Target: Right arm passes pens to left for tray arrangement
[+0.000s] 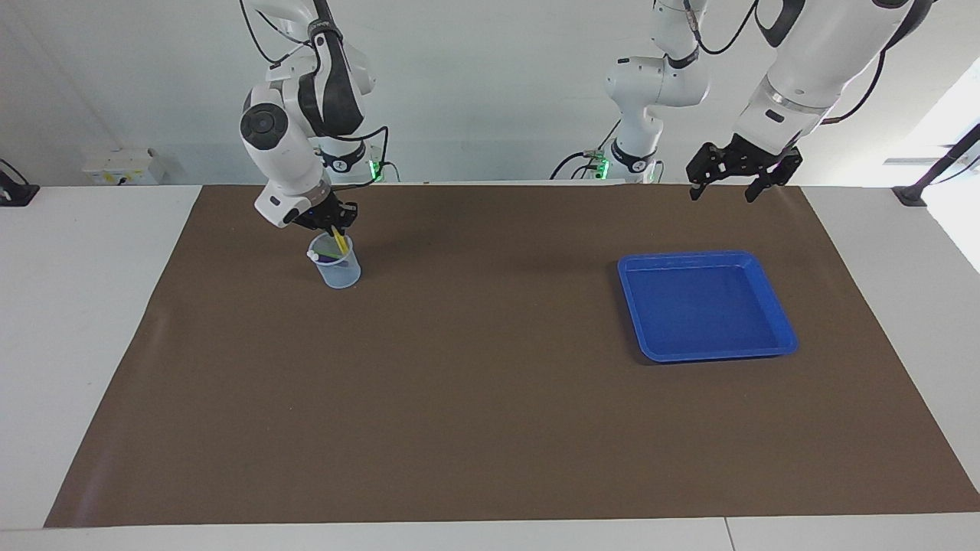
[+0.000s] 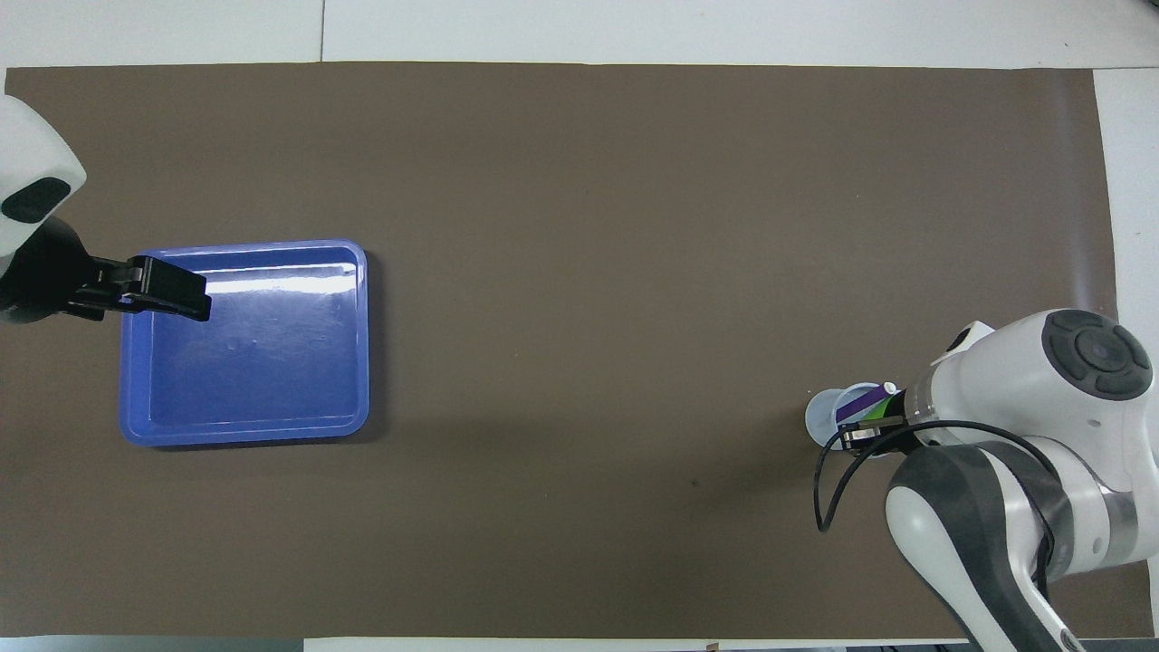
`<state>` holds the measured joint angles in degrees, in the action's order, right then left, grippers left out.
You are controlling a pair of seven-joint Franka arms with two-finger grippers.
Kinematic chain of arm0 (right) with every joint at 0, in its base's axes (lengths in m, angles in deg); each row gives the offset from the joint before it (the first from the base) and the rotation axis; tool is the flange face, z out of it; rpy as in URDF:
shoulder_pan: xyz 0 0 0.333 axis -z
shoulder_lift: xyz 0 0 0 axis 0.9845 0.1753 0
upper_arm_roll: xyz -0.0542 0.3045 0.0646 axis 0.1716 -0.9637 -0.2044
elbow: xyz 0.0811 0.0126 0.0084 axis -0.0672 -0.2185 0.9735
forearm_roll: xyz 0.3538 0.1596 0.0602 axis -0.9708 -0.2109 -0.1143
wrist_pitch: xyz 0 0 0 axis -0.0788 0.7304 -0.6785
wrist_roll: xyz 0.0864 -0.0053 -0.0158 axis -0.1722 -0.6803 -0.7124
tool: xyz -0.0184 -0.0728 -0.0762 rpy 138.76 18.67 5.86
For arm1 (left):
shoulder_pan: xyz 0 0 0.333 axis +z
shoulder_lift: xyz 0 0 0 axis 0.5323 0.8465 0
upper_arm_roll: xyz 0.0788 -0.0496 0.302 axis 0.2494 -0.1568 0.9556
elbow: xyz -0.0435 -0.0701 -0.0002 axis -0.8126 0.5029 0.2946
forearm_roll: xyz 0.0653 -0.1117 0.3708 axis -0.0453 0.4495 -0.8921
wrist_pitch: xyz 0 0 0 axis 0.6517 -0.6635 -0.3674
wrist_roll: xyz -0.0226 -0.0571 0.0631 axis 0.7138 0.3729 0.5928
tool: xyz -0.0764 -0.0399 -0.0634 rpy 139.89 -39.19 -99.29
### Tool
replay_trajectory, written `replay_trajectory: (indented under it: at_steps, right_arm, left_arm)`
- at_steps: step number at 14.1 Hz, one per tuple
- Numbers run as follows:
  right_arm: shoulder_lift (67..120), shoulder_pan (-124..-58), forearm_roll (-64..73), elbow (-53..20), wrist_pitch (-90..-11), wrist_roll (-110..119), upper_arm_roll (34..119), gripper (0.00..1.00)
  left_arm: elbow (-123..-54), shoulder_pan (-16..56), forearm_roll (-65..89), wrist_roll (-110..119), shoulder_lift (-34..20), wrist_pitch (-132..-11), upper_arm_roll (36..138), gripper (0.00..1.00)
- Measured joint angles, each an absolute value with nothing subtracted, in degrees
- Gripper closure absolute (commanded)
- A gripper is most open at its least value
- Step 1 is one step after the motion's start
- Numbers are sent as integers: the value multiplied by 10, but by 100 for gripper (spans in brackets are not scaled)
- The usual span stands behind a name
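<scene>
The right gripper (image 1: 334,223) is pinching the yellow pen (image 1: 338,237) standing in the cup (image 1: 337,264) with the other pens. The left gripper (image 1: 733,184) is hanging spread over the mat (image 1: 490,398) near the tray (image 1: 781,329).

A purple pen (image 2: 860,402) leans in the cup (image 2: 822,414); the blue tray (image 2: 244,430) lies well apart.
</scene>
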<state>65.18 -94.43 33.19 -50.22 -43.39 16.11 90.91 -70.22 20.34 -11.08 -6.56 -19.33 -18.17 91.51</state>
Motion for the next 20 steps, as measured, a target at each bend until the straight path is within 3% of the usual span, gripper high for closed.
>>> replay_trajectory:
  at_steps: [4,8,11,20]
  right_arm:
    - [655,-937,338,-479,-415,161,909,100]
    - [679,-905,342,-320,-292,139,911,100]
    - [694,-902,279,-239,-269,138,911,100]
    - [727,-973,-28,-219,-421,371,903,100]
  left_arm:
    - [-703,207,-111,-65,-193,-179,915,0]
    - [-703,208,-111,-65,-193,-179,915,0]
    - [-705,215,-111,-65,-194,-178,916,0]
    - [-727,209,-40,117,-200,-179,906,0]
